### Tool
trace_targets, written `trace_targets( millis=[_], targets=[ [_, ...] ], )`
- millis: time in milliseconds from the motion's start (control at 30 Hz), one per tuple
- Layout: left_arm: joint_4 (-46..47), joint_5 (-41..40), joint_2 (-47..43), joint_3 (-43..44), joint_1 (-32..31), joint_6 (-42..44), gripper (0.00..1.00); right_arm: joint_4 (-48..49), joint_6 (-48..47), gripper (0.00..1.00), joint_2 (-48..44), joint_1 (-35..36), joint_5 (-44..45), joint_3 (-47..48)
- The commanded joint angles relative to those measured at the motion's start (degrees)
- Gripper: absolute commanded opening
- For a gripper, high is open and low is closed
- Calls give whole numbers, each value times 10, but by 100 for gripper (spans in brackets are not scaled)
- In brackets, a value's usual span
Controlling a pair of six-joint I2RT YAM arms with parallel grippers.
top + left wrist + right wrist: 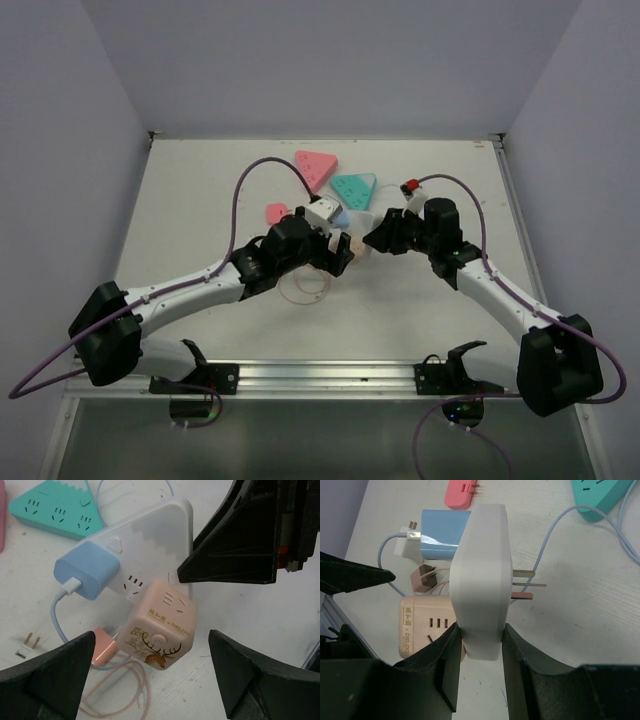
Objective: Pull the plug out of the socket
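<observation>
My right gripper [480, 645] is shut on the edge of a white triangular socket block [480, 580], held upright with its prongs [525, 585] sticking out of the back. A blue charger plug [87, 570] is plugged into its face. A pink cube adapter [162, 627] with a deer print sits tight against that face lower down. My left gripper [152, 662] is open, one finger on each side of the cube and clear of it. A small pink charger [102, 647] lies on the table beyond the cube. In the top view both grippers [335, 255] [385, 235] meet at mid-table.
A teal triangular power strip [353, 187] and a pink one [317, 167] lie behind the grippers, with a small pink piece [277, 211] to the left. A pink cable loop [305, 285] lies near the left gripper. A loose white two-pin plug [27, 645] lies on the table.
</observation>
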Motion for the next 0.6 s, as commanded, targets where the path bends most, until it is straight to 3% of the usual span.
trace_targets(
  millis=[0, 233, 567],
  targets=[
    [56, -25, 0, -11, -11, 112, 99, 40, -4, 0, -13, 2, -56, 20],
    [58, -9, 21, -22, -32, 212, 99, 23, -8, 0, -8, 2, -75, 36],
    [65, -5, 57, -18, -53, 234, 91, 33, 1, 0, -3, 6, -99, 39]
  ],
)
